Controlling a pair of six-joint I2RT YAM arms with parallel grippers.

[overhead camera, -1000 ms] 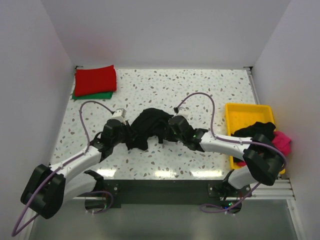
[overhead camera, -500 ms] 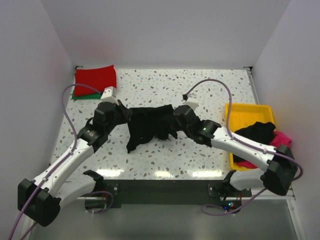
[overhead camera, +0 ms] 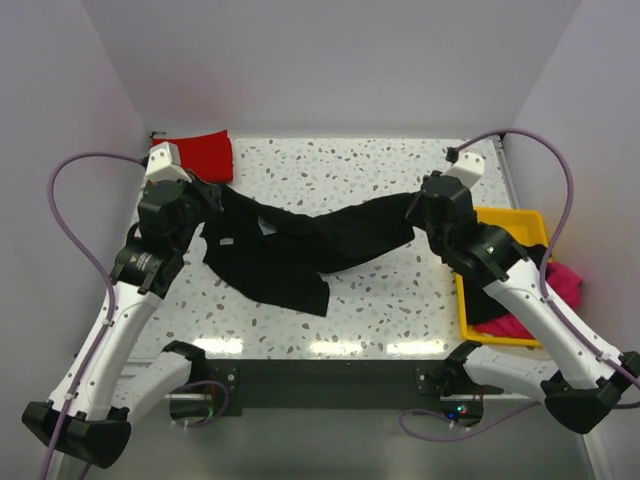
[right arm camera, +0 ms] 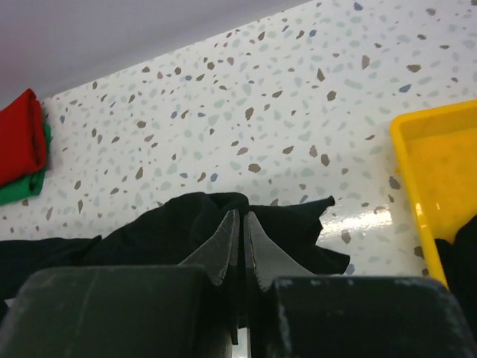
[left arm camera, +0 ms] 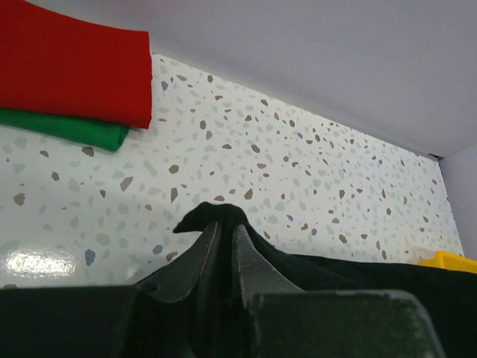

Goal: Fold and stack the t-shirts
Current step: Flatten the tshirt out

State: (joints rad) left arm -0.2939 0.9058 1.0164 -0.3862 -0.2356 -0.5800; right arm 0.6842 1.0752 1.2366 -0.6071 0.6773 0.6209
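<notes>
A black t-shirt (overhead camera: 300, 255) is stretched out wide above the speckled table, sagging in the middle. My left gripper (overhead camera: 213, 197) is shut on its left end, and a black tuft pokes out past the tips of that gripper (left arm camera: 223, 227) in the left wrist view. At the right end my right gripper (overhead camera: 413, 213) is shut on the cloth. In the right wrist view a ruffled edge of black t-shirt (right arm camera: 186, 224) spreads round this gripper (right arm camera: 240, 216). A folded red t-shirt (left arm camera: 74, 67) lies on a folded green t-shirt (left arm camera: 67, 128) at the back left corner.
A yellow tray (overhead camera: 500, 220) stands at the right edge, under my right arm. Pink cloth (overhead camera: 570, 287) hangs over its outer side. White walls close in the table at the back and on both sides.
Both arms have swung apart and toward the back, drawing the bunched black t-shirt out into a long span. The right gripper closed on the cloth.
</notes>
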